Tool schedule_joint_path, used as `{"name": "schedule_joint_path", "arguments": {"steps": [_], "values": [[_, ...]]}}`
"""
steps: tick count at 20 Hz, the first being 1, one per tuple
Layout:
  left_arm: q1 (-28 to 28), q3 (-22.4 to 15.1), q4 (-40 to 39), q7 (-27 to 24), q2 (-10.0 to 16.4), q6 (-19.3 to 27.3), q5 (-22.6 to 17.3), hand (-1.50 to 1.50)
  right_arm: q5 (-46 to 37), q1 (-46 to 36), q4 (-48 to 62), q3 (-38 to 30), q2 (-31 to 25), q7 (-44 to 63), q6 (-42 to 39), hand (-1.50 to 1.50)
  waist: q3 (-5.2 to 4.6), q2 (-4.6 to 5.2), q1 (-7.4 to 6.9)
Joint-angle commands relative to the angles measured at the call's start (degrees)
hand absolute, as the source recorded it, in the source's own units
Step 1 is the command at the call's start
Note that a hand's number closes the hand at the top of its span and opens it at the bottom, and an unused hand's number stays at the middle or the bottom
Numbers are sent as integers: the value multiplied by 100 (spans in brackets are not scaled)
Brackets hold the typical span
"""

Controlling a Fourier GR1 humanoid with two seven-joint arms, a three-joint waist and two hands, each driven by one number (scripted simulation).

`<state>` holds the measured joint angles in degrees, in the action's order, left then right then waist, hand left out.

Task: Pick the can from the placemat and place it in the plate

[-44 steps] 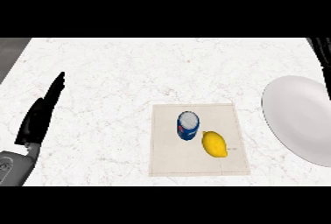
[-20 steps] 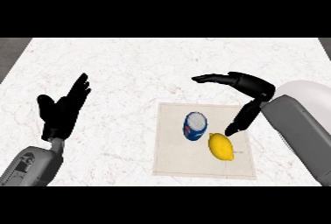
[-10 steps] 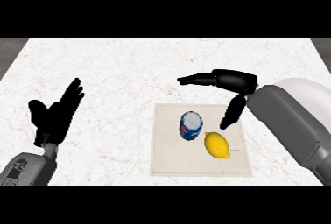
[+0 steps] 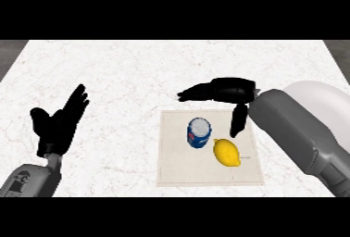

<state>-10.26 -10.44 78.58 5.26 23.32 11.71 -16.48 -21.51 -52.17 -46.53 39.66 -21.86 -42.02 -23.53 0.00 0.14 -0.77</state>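
Note:
A blue can (image 4: 199,133) with a white top stands on the pale square placemat (image 4: 179,171), near its upper middle. Just right of it and slightly nearer lies a yellow lemon (image 4: 227,152). My right hand (image 4: 229,91) hovers open above and to the right of the can, fingers stretched left and thumb hanging down beside it, touching nothing. The white plate (image 4: 321,95) shows at the right edge, largely hidden behind my right forearm. My left hand (image 4: 60,123) is open at the left, fingers up, resting.
The counter (image 4: 123,69) is white marble. Its far left corner meets a grey strip.
My right hand has moved left and nearer, closing in over the can. The forearm now covers slightly less of the plate. The left hand has barely shifted.

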Motion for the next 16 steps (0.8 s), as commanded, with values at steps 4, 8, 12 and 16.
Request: {"name": "schedule_joint_path", "arguments": {"steps": [4, 8, 12, 16], "values": [[-287, 313, -79, 353, 111, -248, -25, 0, -742, -231, 228, 202, 431, 32, -228, -150, -1, 2, 23], [-53, 181, 348, 441, -138, -62, 210, 0, -885, -197, -63, 61, 436, 230, -633, -150, -1, -18, 44], [42, 203, 230, 287, -376, 34, 428, 0, -1212, -22, -43, -9, 486, 98, -538, -150, -1, -18, 60], [-387, 454, -377, 115, -360, -260, 444, 0, -1555, -326, 672, -151, 1170, 379, -264, -150, -2, 7, 31]]}}
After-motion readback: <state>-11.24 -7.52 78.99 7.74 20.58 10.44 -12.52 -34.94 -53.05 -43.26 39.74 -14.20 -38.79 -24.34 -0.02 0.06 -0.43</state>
